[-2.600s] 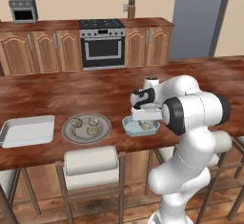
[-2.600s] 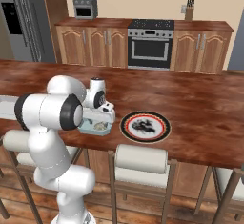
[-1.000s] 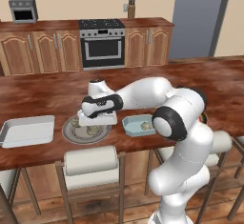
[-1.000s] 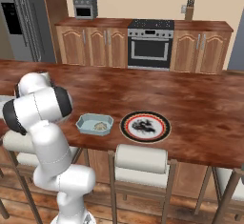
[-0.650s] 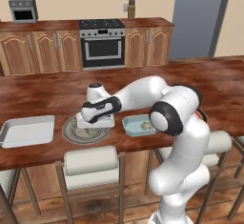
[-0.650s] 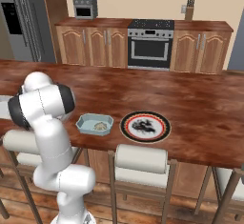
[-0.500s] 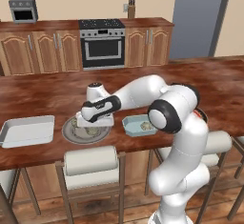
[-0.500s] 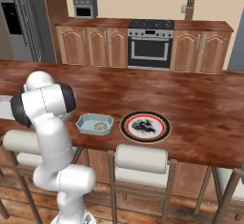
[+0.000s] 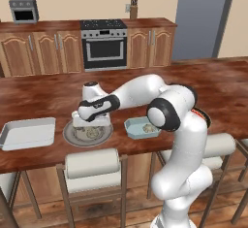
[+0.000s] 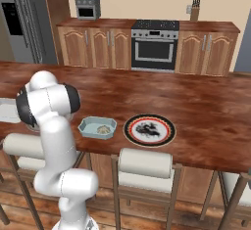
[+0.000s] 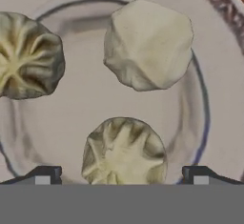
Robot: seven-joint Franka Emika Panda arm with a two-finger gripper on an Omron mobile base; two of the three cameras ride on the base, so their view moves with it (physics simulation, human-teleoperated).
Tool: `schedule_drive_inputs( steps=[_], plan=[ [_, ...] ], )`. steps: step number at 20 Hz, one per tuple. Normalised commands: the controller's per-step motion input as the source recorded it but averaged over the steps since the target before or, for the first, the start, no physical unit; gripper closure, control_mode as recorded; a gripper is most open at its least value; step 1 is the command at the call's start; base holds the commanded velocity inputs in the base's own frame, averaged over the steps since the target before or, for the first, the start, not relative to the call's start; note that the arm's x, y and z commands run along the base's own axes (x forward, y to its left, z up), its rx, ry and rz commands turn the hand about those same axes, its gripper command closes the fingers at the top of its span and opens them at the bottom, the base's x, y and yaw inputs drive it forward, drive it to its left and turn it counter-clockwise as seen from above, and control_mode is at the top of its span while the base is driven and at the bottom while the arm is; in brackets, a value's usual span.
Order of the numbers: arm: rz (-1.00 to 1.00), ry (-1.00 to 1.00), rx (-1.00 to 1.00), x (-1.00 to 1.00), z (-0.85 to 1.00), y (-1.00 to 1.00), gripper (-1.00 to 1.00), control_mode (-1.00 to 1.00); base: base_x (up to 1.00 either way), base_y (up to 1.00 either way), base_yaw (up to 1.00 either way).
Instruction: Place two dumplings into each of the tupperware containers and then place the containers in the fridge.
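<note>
The pincer point(image 11: 122, 178) is spread wide above the round grey plate point(image 11: 209, 99); three dumplings point(image 11: 125, 152) are seen there (one at 6 o'clock, between the fingertips point(image 11: 45, 174)).

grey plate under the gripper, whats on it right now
Three dumplings lie on the grey plate in the hand view, one between the fingertips of the open gripper. From the left base view the hand covers much of the plate, so anything more there cannot be told.
</note>
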Motion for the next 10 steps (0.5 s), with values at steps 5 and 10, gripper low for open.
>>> schedule_drive_inputs(
  steps=[5,10],
  plan=[
    [0.00,0.00,0.00,-0.03,-0.17,0.04,-1.00,-1.00,0.00,0.00,0.00],
    [0.00,0.00,0.00,-0.02,-0.14,-0.01,-1.00,-1.00,0.00,0.00,0.00]
  ],
)
